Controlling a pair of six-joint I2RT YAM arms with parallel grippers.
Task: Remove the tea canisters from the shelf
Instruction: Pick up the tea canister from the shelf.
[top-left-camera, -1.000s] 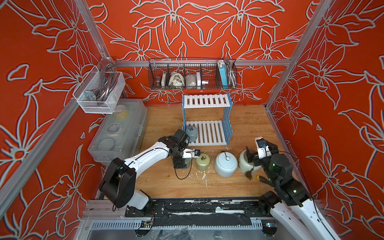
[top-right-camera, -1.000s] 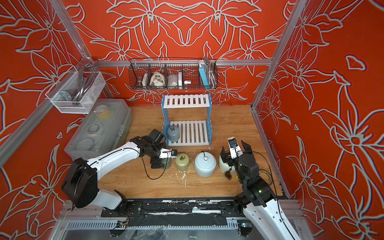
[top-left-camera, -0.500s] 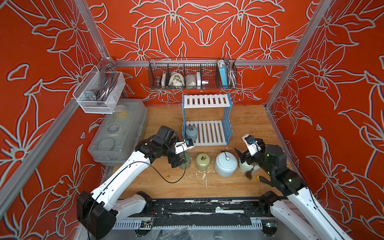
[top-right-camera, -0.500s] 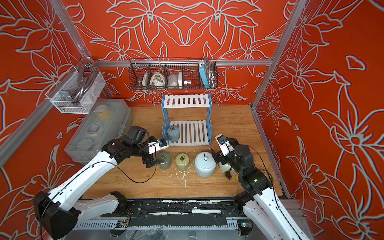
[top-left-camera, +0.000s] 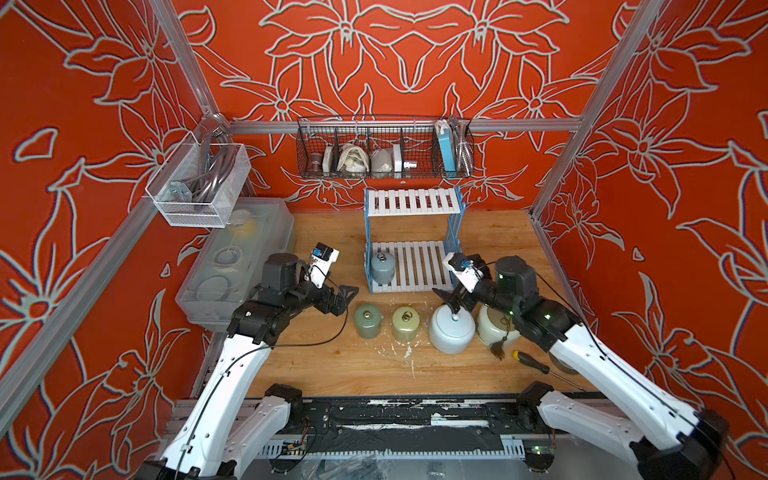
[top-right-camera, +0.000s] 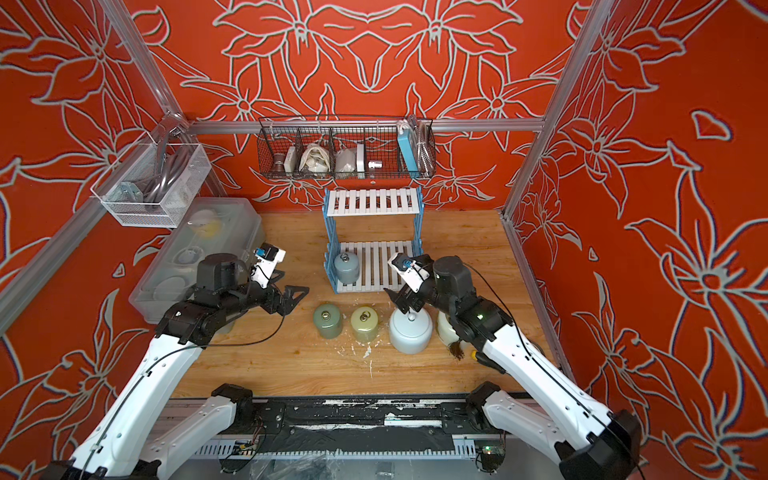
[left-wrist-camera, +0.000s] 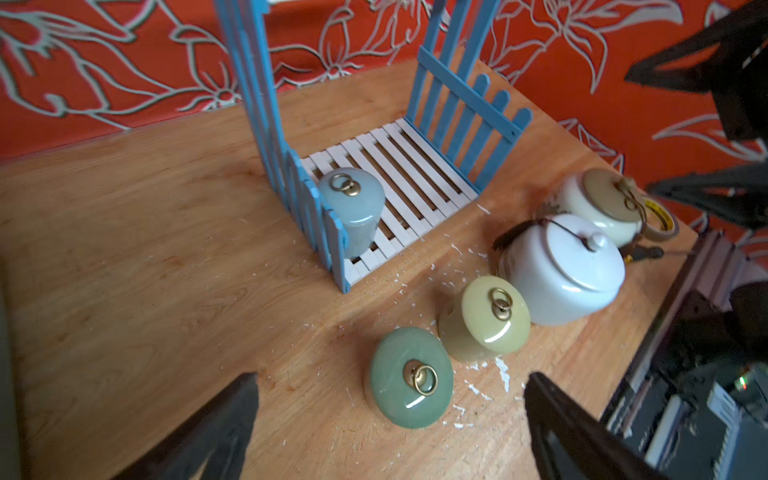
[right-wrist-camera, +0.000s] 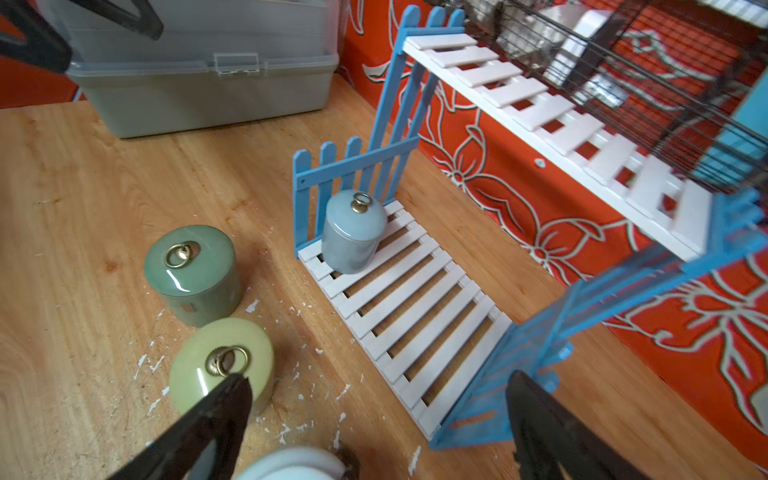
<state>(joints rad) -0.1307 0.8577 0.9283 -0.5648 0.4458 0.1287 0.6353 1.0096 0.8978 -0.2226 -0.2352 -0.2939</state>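
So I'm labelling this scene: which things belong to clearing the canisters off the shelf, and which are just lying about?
Job: shelf, grey-blue canister on its lower tier, green canister, olive canister, pale-blue jar, cream jar.
Lying about: screwdriver, tape roll, plastic box, wire basket, mesh basket.

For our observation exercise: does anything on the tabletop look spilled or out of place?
White flakes lie scattered on the wooden table in front of the shelf, around the olive canister; possibly chipped paint.

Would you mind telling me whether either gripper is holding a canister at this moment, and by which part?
Nothing is held: the left gripper and the right gripper are both open and empty.
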